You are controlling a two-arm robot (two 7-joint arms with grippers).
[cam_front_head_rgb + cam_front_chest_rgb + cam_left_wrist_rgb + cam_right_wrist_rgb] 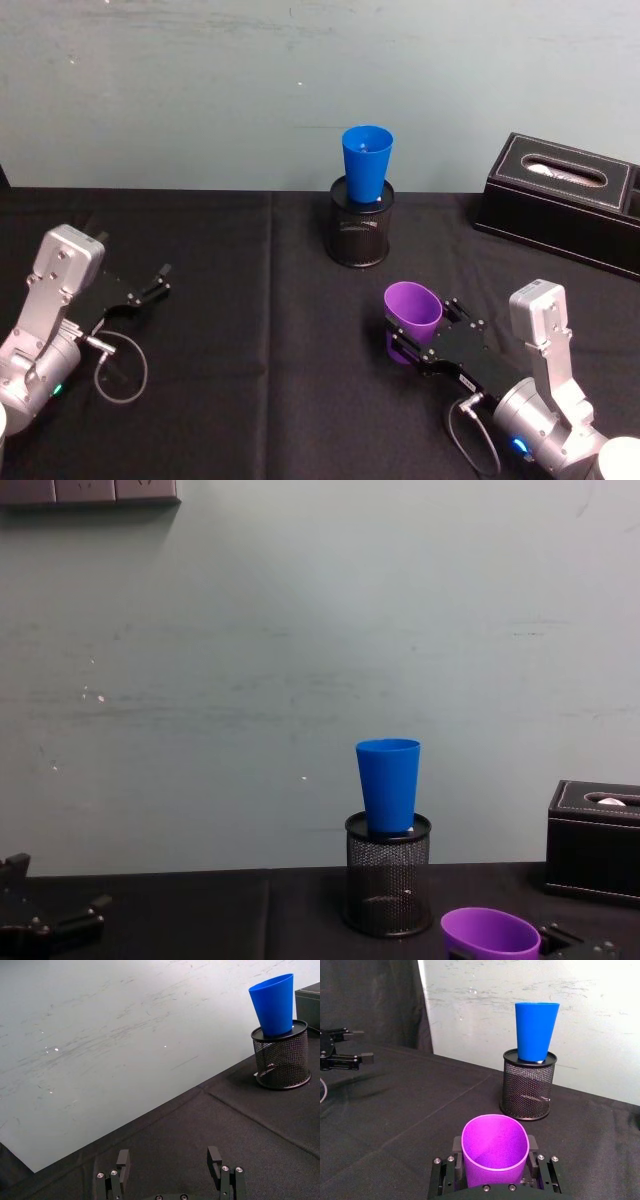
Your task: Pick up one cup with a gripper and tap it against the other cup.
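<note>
Plainly, the right gripper point(495, 1156) has its fingers clamped on either side of the purple cup point(412, 306), near the cup's lower part. The cup is about upright, with its wide mouth turned up. The right wrist view looks straight into the purple cup, and its inside appears bare. Whether its base touches the black tablecloth point(250, 340) cannot be told. The blue cup stands upright with its narrow base set on the closed top of the black mesh pen holder point(361, 235). That holder sits on the cloth near the wall, ahead of the purple cup and well apart from it. The head view shows a small glint inside the blue cup, possibly just a reflection. At the far right of the table lies a black box with white stitching point(560, 195), with something pale showing in its top opening. The left gripper point(160, 277) hovers low over the left side of the table, fingers apart and holding nothing.
</note>
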